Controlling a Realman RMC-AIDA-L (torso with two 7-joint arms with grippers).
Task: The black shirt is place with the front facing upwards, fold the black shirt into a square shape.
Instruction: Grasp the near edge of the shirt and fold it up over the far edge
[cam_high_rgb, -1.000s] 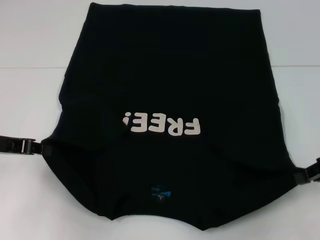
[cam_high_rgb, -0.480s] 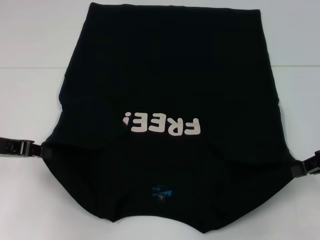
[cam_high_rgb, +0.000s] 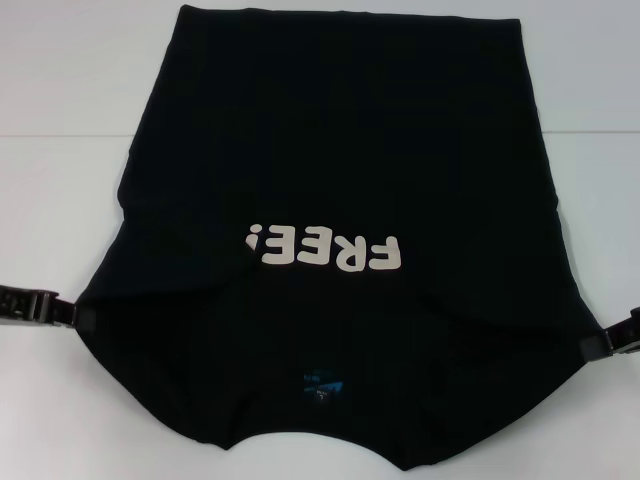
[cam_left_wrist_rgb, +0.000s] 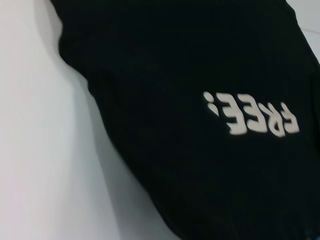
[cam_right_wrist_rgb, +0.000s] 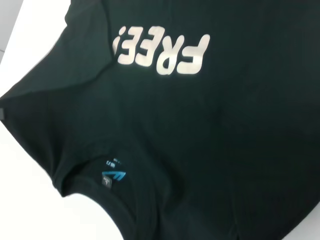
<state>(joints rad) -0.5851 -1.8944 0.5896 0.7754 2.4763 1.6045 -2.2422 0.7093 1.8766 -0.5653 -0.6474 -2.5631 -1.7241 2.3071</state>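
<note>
A black shirt (cam_high_rgb: 340, 200) lies front up across a white bench (cam_high_rgb: 60, 150), filling the middle of the head view, its white "FREE!" lettering (cam_high_rgb: 325, 252) upside down and a small blue neck label (cam_high_rgb: 325, 383) toward 6 o'clock. The left hand (cam_high_rgb: 75, 312) pinches the shirt's edge at 9 o'clock. The right hand (cam_high_rgb: 597, 343) pinches the opposite edge near 4 o'clock.

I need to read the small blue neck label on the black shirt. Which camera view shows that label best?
The right wrist view: the blue neck label sits large and unobstructed inside the collar of the black shirt. The head view shows it only as a small blue patch. The left wrist view catches at most a sliver at its edge.
</note>
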